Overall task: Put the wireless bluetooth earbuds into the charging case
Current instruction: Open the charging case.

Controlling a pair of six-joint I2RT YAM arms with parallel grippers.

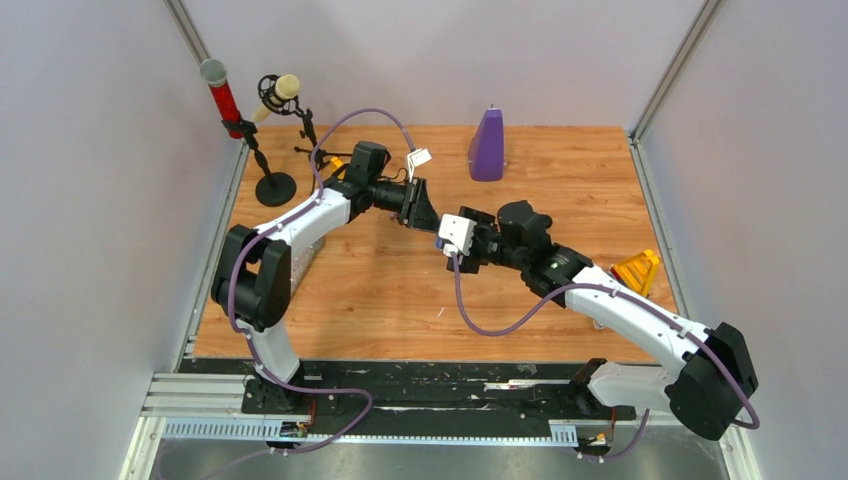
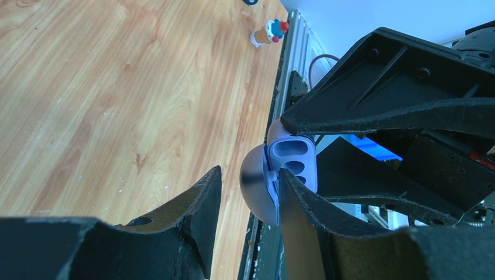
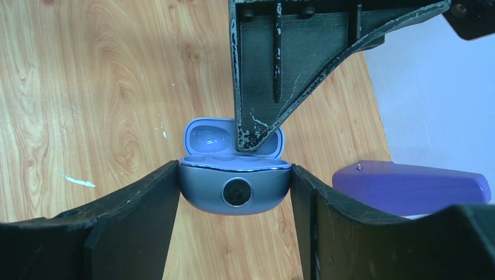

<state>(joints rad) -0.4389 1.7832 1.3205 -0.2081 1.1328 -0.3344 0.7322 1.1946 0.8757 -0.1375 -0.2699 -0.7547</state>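
My right gripper [image 3: 234, 169] is shut on the pale blue-purple charging case [image 3: 233, 189], one finger on each end, holding it above the wooden table with its lid [image 3: 207, 137] swung open. My left gripper [image 2: 250, 172] is open and meets it from the far side. One of its fingers [image 3: 257, 131] reaches into the open case, over the moulded wells [image 2: 295, 153]. The domed lid [image 2: 257, 186] sits between its jaws, with a gap to the other finger. No earbuds show in any view. From above, the two grippers meet mid-table [image 1: 435, 225].
A purple wedge-shaped block [image 1: 487, 145] stands at the back of the table [image 1: 380, 290] and also shows right of the case [image 3: 408, 186]. Two microphones on a stand [image 1: 275, 185] occupy the back left. An orange-yellow object [image 1: 637, 270] lies at the right edge. A small toy figure [image 2: 269, 32] stands near the rail.
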